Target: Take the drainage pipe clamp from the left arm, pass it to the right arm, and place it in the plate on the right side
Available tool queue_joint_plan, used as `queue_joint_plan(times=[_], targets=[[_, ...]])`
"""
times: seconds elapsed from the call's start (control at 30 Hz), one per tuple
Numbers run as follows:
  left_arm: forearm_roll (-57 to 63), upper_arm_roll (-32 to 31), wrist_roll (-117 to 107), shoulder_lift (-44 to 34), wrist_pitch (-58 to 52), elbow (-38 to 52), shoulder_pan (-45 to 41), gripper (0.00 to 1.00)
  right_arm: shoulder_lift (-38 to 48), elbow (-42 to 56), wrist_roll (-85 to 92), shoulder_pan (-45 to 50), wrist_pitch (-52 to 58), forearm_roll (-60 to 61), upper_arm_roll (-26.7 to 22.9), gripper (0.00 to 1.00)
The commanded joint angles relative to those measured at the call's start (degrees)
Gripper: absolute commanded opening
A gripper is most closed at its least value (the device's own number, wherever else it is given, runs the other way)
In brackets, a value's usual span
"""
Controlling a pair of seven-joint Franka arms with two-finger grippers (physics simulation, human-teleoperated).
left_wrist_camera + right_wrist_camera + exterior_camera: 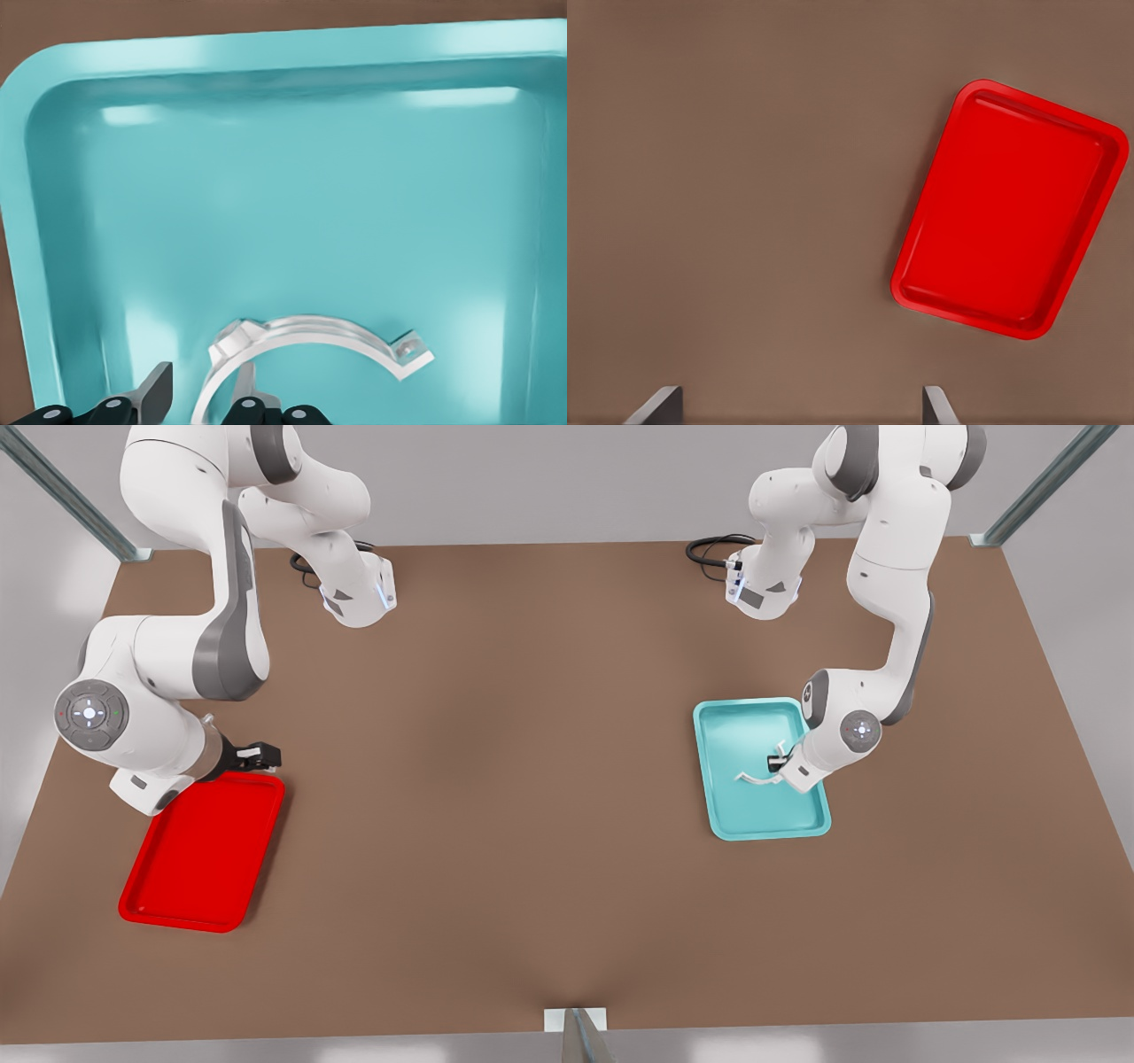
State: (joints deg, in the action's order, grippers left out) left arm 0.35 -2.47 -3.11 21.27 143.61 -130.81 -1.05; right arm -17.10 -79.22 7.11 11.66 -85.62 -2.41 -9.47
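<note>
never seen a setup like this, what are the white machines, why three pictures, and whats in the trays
The white machines are two jointed robot arms in a computer simulation, bolted to a brown table. Each ends in a small black pincer.

The wide picture comes from a camera off the arms, looking down on the table. The other two come from cameras on the arms' wrists.

The left pincer is down in the teal tray, on the front view's right. Its fingers sit on either side of the drainage pipe clamp, a thin white half-ring lying in that tray; whether they grip it yet is unclear.

The right pincer waits open at the far end of the red plate, on the front view's left. Its camera shows that plate holding nothing.
</note>
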Motion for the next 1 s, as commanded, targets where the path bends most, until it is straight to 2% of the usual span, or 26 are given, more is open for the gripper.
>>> queue_joint_plan(times=[0.0,0.17,0.97], targets=[[-0.1,0.0,-4.4,0.0,1.1,0.0,0.0,0.51,0.0,0.0,0.2,0.0,0.0,0.0,0.0,1.00],[-0.2,0.0,-4.4,0.4,1.6,0.0,0.0,0.34,-0.1,-0.1,0.3,0.0,0.3,-0.1,0.0,1.00],[-0.2,-1.6,-4.1,0.8,0.0,-0.1,-0.2,0.37,-0.2,-0.1,0.4,-0.1,0.0,-0.3,-0.1,1.00]])
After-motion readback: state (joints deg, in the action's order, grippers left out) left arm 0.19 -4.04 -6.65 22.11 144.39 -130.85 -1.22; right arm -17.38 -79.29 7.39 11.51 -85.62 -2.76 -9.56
